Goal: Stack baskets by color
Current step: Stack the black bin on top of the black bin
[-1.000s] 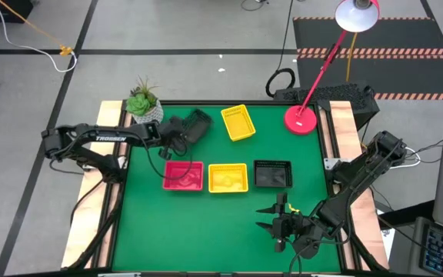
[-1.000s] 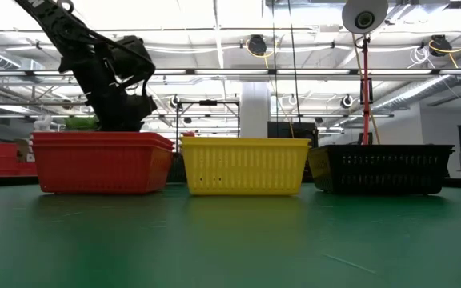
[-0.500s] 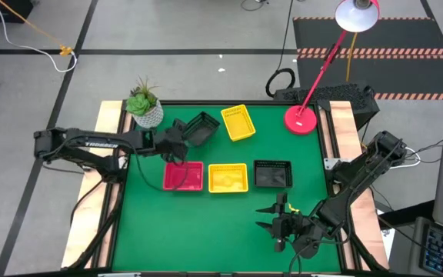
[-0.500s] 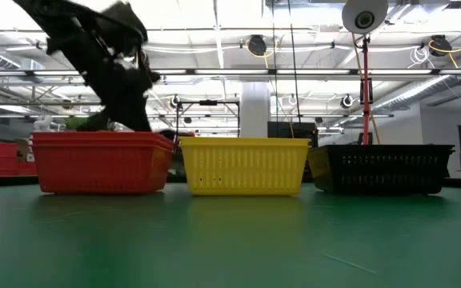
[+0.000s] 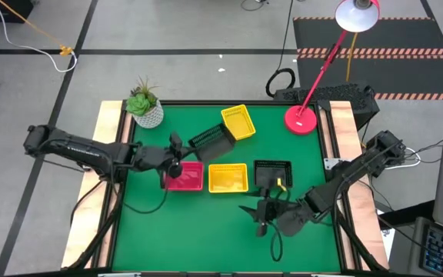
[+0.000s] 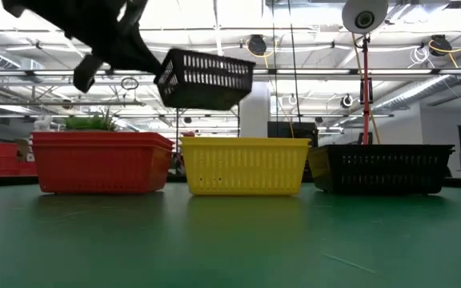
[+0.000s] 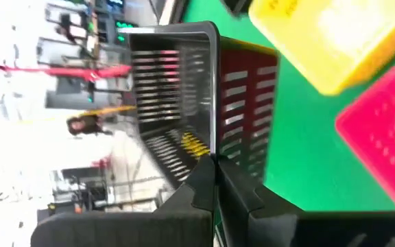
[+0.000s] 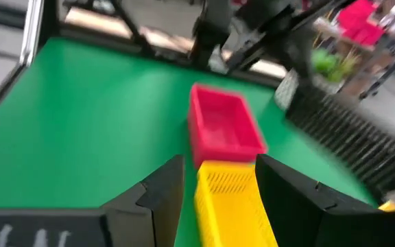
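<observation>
Three baskets stand in a row on the green table: red (image 5: 184, 175), yellow (image 5: 228, 177) and black (image 5: 272, 172). A second yellow basket (image 5: 238, 121) sits farther back. My left gripper (image 5: 181, 151) is shut on another black basket (image 5: 210, 143), which hangs in the air above the gap between the red and yellow baskets (image 6: 206, 78). My right gripper (image 5: 254, 215) hovers open near the table's front, pointing at the row; the yellow basket (image 8: 232, 199) and the red basket (image 8: 221, 130) lie ahead of its fingers. My left gripper pinches one side wall of the black basket at its rim (image 7: 214, 147), one finger (image 7: 199, 182) on each face of the wall. The fingers come nearly level from the table's left. The basket is lifted clear and tilted, sticking out beyond the fingertips.
A white plant pot (image 5: 144, 109) stands at the far left corner and a round red lamp base (image 5: 301, 118) at the far right. Bare green mat lies along the near left part of the table (image 5: 175, 231).
My left gripper has swung from the far left, beside the plant pot, toward the table's middle and risen, carrying the black basket up over the row. My right gripper has moved left and toward the row of baskets, staying open.
</observation>
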### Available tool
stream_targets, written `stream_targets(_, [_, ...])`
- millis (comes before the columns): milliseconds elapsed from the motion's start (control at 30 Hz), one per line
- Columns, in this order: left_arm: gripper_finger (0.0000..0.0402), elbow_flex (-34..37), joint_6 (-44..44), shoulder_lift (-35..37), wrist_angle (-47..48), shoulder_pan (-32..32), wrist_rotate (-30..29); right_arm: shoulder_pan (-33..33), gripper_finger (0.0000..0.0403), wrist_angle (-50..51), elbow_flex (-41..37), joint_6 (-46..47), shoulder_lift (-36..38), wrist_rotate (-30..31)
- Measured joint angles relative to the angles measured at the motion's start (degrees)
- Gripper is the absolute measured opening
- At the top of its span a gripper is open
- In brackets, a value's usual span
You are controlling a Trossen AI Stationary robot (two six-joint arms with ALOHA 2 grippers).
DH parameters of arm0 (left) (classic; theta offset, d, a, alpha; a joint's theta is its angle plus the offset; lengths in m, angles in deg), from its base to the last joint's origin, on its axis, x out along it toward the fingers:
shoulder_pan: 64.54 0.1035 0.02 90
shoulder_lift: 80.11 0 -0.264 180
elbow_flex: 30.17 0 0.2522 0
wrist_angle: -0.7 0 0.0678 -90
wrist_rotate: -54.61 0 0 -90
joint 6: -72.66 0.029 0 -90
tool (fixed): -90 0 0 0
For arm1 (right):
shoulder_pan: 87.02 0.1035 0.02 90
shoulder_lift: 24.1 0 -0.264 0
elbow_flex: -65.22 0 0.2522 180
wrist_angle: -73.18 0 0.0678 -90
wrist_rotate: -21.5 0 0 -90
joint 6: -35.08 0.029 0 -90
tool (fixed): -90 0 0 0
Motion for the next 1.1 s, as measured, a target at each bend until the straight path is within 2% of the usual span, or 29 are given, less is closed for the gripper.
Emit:
stream_targets(100, [0.0007,0.0,-0.4,-1.0,-2.2,-3.9,-3.9,-2.3,0.0173,3.3,5.9,-2.8,-0.4,-1.0])
stream_targets(233, [0.0004,0.0,0.4,-3.0,-7.0,-8.0,-8.2,-5.5,0.0173,13.8,15.6,-3.8,-3.3,-3.1])
stream_targets(367, [0.0007,0.0,3.4,-4.9,-11.1,-9.8,-9.8,-8.5,0.0173,23.6,24.3,-4.2,-7.7,-6.0])
stream_targets(600, [0.0005,0.0,3.8,-7.3,-11.6,-10.3,-9.9,-12.2,0.0174,36.1,37.1,-8.4,-16.2,-8.6])
stream_targets(767, [0.0008,0.0,3.9,-7.3,-11.6,-10.3,-9.8,-15.0,0.0174,41.1,40.9,-11.9,-19.0,-11.6])
stream_targets(1000, [0.0007,0.0,3.2,-7.3,-9.9,-10.4,-8.1,-19.9,0.0174,45.0,41.0,-13.2,-19.2,-19.3])
stream_targets(1100, [0.0004,0.0,2.8,-7.3,-9.6,-10.4,-8.1,-21.7,0.0174,46.6,41.0,-13.6,-19.3,-20.8])
